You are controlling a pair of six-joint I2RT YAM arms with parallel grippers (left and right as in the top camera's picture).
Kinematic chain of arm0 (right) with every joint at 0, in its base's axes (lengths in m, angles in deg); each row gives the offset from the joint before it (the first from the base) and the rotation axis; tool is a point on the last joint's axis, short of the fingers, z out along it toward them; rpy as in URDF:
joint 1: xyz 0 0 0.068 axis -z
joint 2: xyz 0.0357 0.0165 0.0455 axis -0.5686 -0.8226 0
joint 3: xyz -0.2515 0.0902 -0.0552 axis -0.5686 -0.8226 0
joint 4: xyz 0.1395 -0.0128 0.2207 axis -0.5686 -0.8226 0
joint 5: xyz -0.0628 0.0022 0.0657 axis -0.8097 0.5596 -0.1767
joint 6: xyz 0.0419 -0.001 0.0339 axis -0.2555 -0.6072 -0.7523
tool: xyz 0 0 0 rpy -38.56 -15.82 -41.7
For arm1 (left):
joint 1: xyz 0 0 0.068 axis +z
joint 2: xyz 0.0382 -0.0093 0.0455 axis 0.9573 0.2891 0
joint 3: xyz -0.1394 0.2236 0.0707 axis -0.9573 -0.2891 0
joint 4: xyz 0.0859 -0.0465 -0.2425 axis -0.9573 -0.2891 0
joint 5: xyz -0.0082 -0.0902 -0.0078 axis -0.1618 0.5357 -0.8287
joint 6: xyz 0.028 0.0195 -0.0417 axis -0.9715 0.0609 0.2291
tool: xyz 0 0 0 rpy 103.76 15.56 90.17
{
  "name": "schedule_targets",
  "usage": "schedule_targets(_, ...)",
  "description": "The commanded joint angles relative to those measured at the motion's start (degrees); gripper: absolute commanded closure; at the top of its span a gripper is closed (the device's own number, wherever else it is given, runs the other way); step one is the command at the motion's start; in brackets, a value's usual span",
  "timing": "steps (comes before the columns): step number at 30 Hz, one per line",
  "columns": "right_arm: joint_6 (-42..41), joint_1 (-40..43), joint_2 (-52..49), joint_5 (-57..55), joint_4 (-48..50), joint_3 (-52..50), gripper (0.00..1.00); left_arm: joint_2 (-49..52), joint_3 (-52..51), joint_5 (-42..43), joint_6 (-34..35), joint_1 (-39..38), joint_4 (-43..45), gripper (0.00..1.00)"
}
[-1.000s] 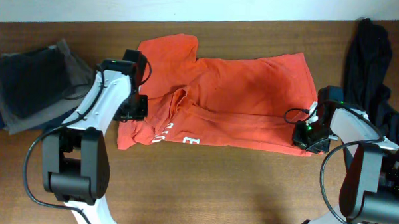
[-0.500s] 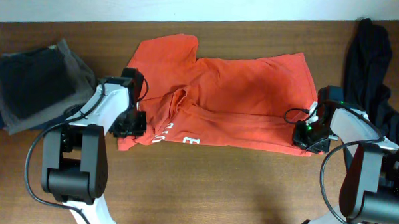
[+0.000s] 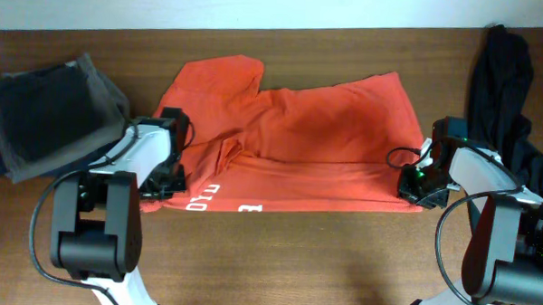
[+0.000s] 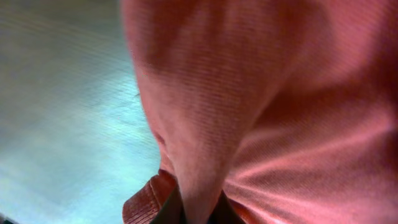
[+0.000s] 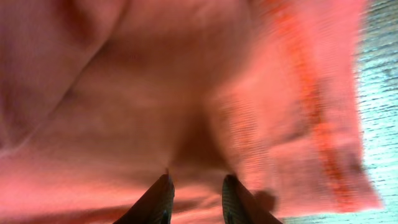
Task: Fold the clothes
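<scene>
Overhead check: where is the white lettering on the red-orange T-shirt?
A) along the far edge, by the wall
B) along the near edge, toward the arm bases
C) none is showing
B: the white lettering lies on the T-shirt along its near edge, left of the middle.

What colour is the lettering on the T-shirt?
White lettering on the red-orange T-shirt, clearest in the overhead view.
</scene>
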Motion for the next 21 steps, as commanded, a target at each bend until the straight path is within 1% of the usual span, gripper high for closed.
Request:
schedule_targets(1,0.13,-0.31,-0.39,-3.48,-0.04,-0.35,0.68,0.59,-0.83,-5.25,2.08,3.08,-0.68,0.93)
schedule_targets(6,0.09,-0.07,-0.39,-4.48,-0.26,-0.35,0.68,0.57,-0.83,-3.87,2.93,5.62,-1.92,0.92)
schedule_targets(12,-0.96,2.32,-0.39,-4.42,-1.66,-0.35,0.69,0.57,-0.83,-1.16,2.95,5.6,-4.94,0.91)
schedule_targets(17,-0.98,3.41,-0.39,-4.44,-6.23,-0.35,0.7,0.59,-0.83,-0.44,4.63,5.6,-9.07,0.91)
schedule_targets(21,-4.2,4.59,-0.39,-6.69,-10.71,-0.37,0.75,0.57,-0.83,-0.52,4.63,5.6,-11.74,0.91)
